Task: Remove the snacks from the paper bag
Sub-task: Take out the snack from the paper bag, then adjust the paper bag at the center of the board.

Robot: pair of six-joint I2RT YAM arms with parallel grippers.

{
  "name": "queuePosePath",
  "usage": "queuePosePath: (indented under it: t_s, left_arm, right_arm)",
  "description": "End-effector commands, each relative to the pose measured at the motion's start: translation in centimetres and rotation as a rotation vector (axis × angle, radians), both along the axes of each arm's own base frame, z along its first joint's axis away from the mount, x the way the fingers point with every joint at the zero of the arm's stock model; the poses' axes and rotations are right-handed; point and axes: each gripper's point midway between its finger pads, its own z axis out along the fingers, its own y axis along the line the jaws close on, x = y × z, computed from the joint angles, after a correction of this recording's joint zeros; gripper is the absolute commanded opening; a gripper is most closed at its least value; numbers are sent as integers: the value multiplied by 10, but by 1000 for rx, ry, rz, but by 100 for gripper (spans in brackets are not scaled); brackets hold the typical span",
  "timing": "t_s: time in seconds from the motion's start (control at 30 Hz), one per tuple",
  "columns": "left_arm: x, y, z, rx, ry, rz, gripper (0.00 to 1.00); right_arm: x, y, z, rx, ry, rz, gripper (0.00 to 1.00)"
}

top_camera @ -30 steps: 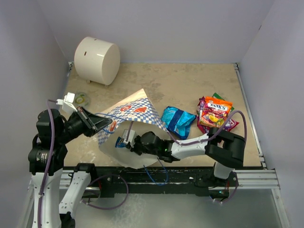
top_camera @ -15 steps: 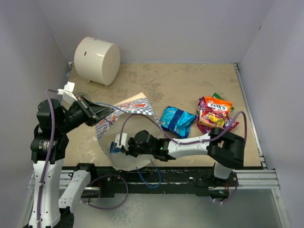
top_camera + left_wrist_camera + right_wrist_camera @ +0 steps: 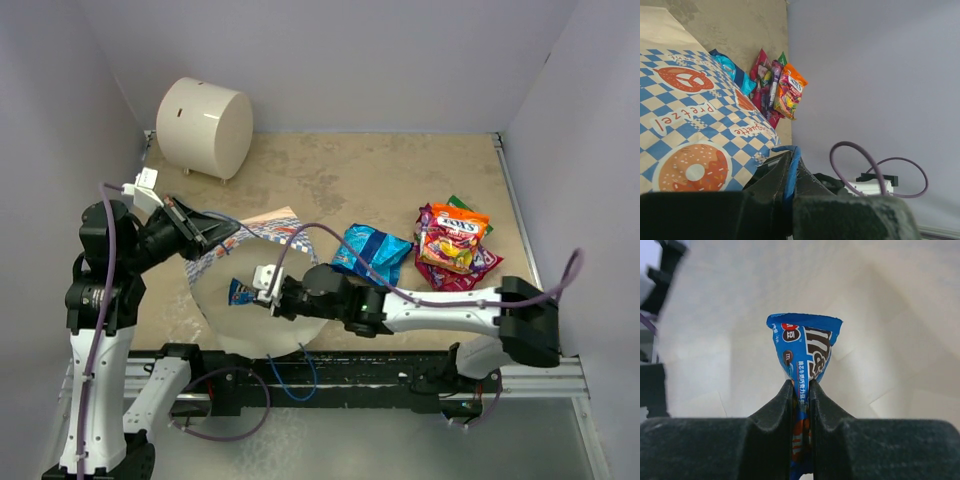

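Our right gripper (image 3: 256,291) is inside the mouth of the paper bag (image 3: 268,226), its jaws closed on a small blue packet (image 3: 238,292). The right wrist view shows that packet standing straight out beyond the fingertips, its long axis in line with the fingers, with the bag's cream lining behind it. From above, the packet points left from the jaws and the arm behind it runs off to the right; we judge that the way out is a lift upward, through the bag's open mouth. Our left gripper (image 3: 789,167) is closed on the blue cord handle (image 3: 791,159) at the bag's far-left edge, which, as we read it, props the mouth open; it is the arm nearer the bag, but its jaws are not free. The other snacks, a larger blue packet (image 3: 372,253) and an orange-and-red pile (image 3: 452,240), lie on the table (image 3: 400,175) to the right of the bag; we would carry this one there.
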Motion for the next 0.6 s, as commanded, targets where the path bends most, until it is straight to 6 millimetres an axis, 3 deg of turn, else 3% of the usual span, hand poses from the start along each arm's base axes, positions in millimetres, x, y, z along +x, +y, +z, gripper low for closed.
queuePosePath:
  t_s: [0.0, 0.17, 0.27, 0.37, 0.47, 0.57]
  left_arm:
    - [2, 1, 18, -5, -19, 18, 0]
    - [0, -3, 26, -52, -11, -6, 0]
    - [-1, -8, 40, -112, -21, -33, 0]
    - [-3, -14, 63, -190, -46, -67, 0]
    - [-6, -16, 86, -253, -72, -84, 0]
    - [-8, -16, 104, -302, -75, -83, 0]
  right_arm:
    - [4, -21, 66, 105, -69, -44, 1]
    - [5, -60, 100, 138, -73, -113, 1]
    - [19, -93, 135, 201, -104, -249, 0]
    - [29, -130, 192, 339, -161, -361, 0]
    - [40, -170, 267, 502, -231, -493, 0]
    - [60, -196, 298, 502, -292, -663, 0]
